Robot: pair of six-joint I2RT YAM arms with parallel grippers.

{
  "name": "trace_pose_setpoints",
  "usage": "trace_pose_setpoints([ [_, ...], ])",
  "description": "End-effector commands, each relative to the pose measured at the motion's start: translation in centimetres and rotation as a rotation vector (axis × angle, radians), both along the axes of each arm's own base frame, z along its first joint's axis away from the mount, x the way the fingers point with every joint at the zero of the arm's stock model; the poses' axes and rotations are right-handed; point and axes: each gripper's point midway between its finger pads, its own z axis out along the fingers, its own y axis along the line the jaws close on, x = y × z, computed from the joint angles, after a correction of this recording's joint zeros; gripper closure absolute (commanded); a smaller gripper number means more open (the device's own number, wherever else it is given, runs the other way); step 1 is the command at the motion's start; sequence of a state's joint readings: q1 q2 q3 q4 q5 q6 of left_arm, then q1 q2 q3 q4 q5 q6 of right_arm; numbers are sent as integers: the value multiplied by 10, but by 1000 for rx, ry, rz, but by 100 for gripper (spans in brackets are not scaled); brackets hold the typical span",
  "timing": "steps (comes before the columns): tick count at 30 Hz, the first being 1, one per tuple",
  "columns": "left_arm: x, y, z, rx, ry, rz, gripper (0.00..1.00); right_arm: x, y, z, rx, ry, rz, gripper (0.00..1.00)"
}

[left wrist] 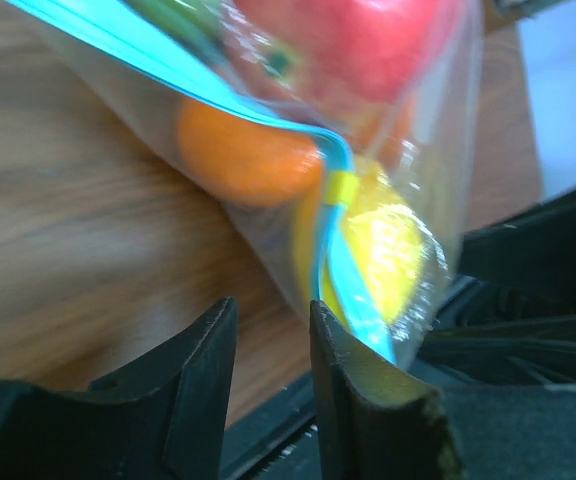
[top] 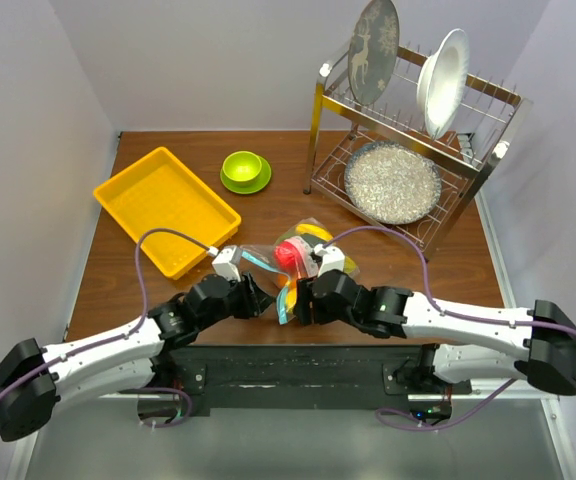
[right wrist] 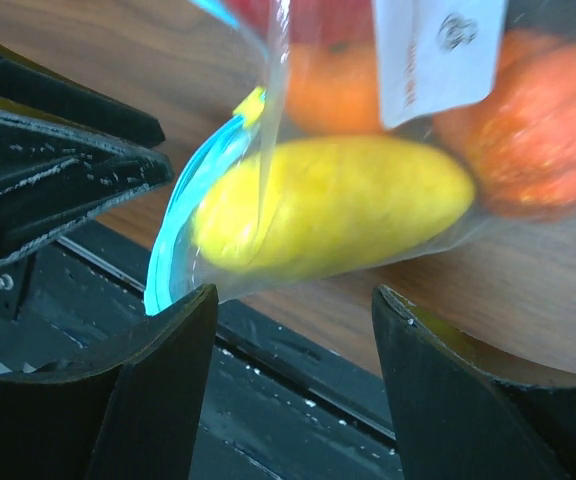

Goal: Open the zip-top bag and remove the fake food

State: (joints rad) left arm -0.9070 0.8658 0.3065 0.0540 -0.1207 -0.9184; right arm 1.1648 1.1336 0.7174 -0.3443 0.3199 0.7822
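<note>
The zip-top bag (top: 306,250), clear with a teal zip strip (left wrist: 168,75), lies at the near middle of the table between both grippers. The fake food is inside it: a red piece (top: 288,253), an orange piece (left wrist: 243,155) and a yellow piece (right wrist: 338,205). My left gripper (left wrist: 273,330) has its jaws a narrow gap apart with the bag's clear edge at the gap between them; the zip strip runs by its right finger (left wrist: 368,380). My right gripper (right wrist: 298,310) is part open just below the bag's corner, with the zip strip (right wrist: 183,215) by its left finger.
A yellow tray (top: 165,208) lies at the back left. A lime-green bowl on a saucer (top: 244,168) sits behind the bag. A metal dish rack (top: 488,150) with plates stands at the back right. A black base strip (right wrist: 298,380) runs along the table's near edge.
</note>
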Motion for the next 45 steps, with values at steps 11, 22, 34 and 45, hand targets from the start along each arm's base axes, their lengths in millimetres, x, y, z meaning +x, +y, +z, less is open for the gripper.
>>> trace_pose_setpoints([
  [11, -45, -63, 34, -227, -22, -280, 91, -5, 4, -5, 95, 1, -140, 34],
  [22, -41, -54, 31, -202, -38, -237, 93, -29, 9, -22, 127, 45, -112, 37],
  [34, -27, -48, 35, -172, -72, -163, 88, -27, 13, -16, 181, 24, -148, 48],
  [45, -11, -56, 56, -199, -137, -124, 62, -26, 17, -20, 160, 24, -143, 100],
])
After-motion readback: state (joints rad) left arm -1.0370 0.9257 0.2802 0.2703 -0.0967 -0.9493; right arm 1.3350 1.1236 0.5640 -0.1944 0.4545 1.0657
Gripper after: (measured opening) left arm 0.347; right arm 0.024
